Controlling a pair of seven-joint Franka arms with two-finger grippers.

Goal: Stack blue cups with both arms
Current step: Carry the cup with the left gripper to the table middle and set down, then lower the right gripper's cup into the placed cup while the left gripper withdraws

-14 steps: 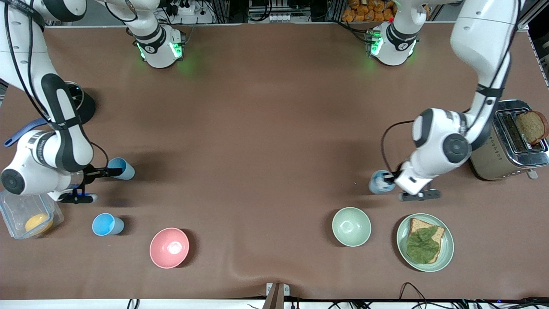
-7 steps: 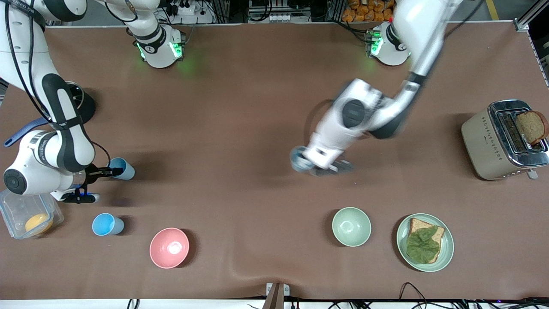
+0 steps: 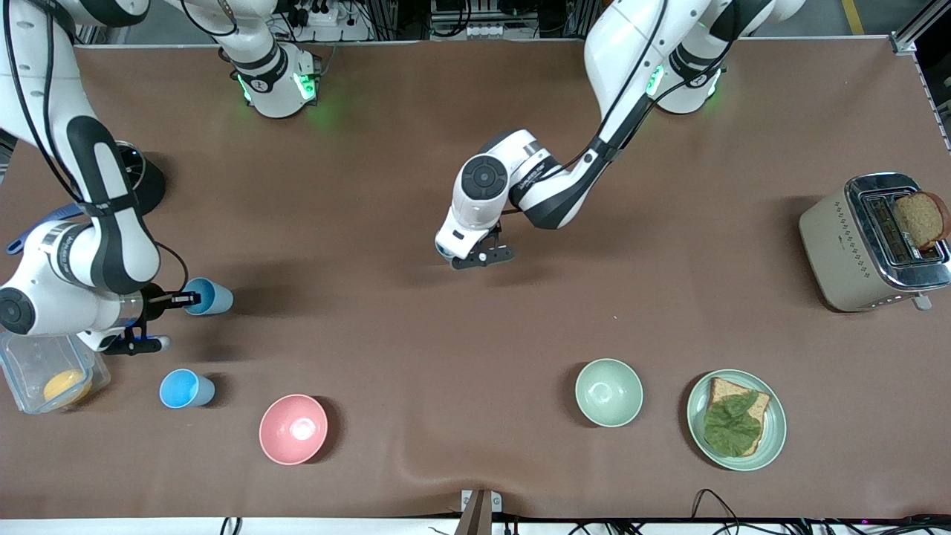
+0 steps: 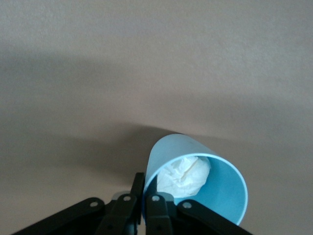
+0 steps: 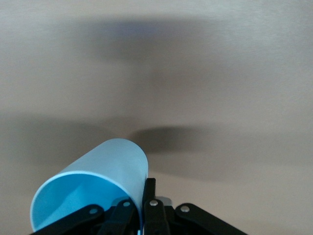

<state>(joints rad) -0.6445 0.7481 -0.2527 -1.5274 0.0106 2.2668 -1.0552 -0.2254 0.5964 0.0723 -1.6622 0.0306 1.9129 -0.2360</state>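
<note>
1. Front view: right gripper (image 3: 177, 299) pinches the rim of a blue cup (image 3: 209, 296), held tipped, over the table (image 3: 386, 312) above the free cup. A second, free blue cup (image 3: 186, 388) stands on the table between the pink bowl (image 3: 293, 429) and the clear food box (image 3: 44, 371), nearer the camera than the held one.
2. Front view: left gripper (image 3: 475, 256) hangs over mid-table, well apart from the pink bowl, toward the arm bases; its cup is barely visible under the wrist. Green bowl (image 3: 608, 391), plate with bread (image 3: 735, 420) and toaster (image 3: 873, 245) sit toward the left arm's end, clear of both arms.
3. Left wrist view: left gripper (image 4: 142, 200) is clamped on the rim wall of a third blue cup (image 4: 198, 186), one finger inside, one outside. White crumpled paper (image 4: 186, 176) lies inside it.
4. Right wrist view: right gripper (image 5: 144, 203) grips its cup's (image 5: 93, 188) rim wall the same way; that cup looks empty.
5. Handling, judged: thin light plastic, smooth, flexes under squeeze. A rim pinch works but lets the cup swing; the paper may block nesting.
</note>
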